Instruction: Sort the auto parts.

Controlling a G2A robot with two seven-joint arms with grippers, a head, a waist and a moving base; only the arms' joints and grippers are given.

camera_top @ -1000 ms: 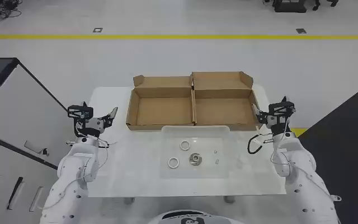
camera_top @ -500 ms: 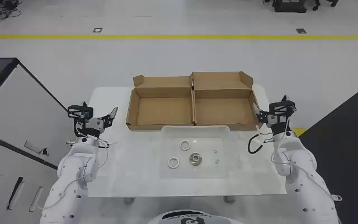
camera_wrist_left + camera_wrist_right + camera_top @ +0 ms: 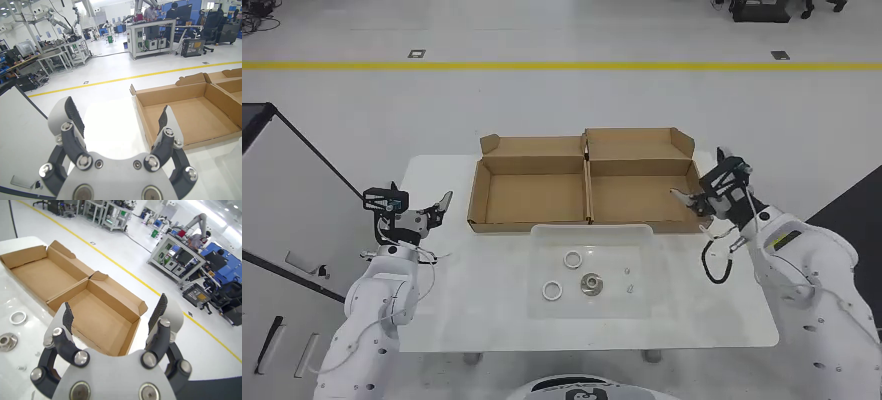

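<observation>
A clear tray (image 3: 540, 234) in the table's middle holds two white rings (image 3: 571, 260) (image 3: 552, 291), a metal flanged hub (image 3: 591, 284) and two small bits (image 3: 628, 269). Behind it stand two open cardboard boxes, left (image 3: 527, 197) and right (image 3: 639, 198). My left gripper (image 3: 439, 208) is open over the table's left side, nothing between its fingers (image 3: 121, 115). My right gripper (image 3: 691, 198) hangs open at the right box's near right corner, empty (image 3: 115, 311). The right wrist view shows one ring (image 3: 18, 318) and the hub (image 3: 7, 341).
A white board (image 3: 282, 200) leans off the table's left edge. The table top (image 3: 472, 300) is bare on both sides of the tray. A yellow floor line (image 3: 562, 66) runs behind the table.
My right arm has swung inward and turned, bringing its gripper from the table's right edge toward the right box's corner. The left arm has kept still.
</observation>
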